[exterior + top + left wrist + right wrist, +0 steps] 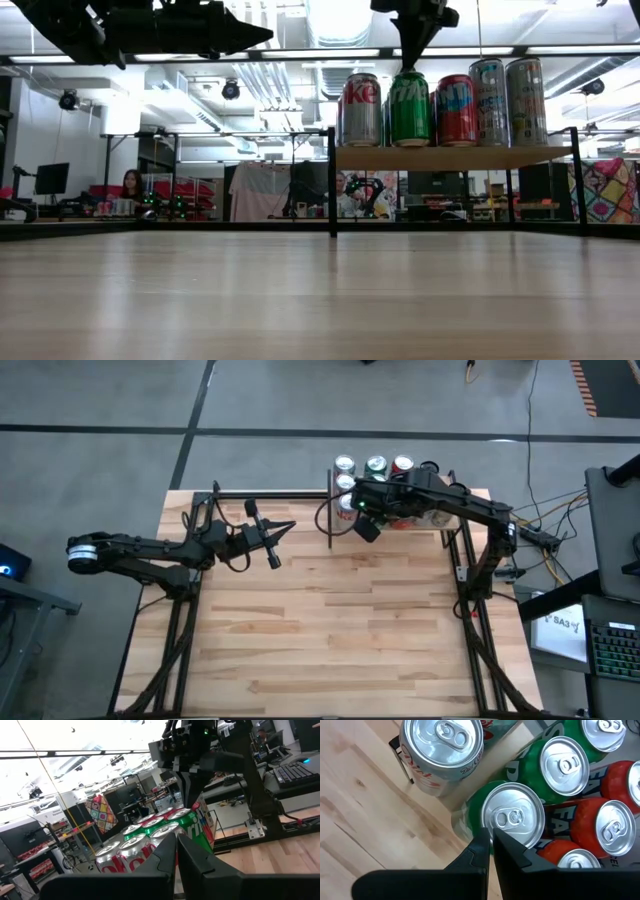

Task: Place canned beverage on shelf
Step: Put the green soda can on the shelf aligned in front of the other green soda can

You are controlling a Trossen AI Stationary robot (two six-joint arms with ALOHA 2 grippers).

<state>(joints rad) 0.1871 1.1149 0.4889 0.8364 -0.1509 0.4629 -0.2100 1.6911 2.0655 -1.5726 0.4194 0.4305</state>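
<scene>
The shelf (450, 157), a light wood board with black posts, stands at the table's far side and carries several upright cans. Among them are a silver Diet Coke can (442, 745), a green can (512, 817) and red cans (615, 827). My right gripper (490, 834) is shut and reaches down over the shelf's left part, its tips at the green can's (409, 110) top. My left gripper (291, 526) is shut with nothing in it. It hovers above the table left of the shelf and points toward the cans (176, 839). My right gripper's shut fingertips (482, 842) stand at the rim of the green can's top (492, 822), slanting down from above. I cannot tell whether they touch it. Nothing is between the fingers. The can stands upright on the shelf among the others.
The cans stand close together on the shelf, the Diet Coke can (362, 110) at its left end beside a black post (331, 180). The wide striped tabletop (330, 630) stretches in front of the shelf. Black frame rails (470, 570) run along the table's sides.
</scene>
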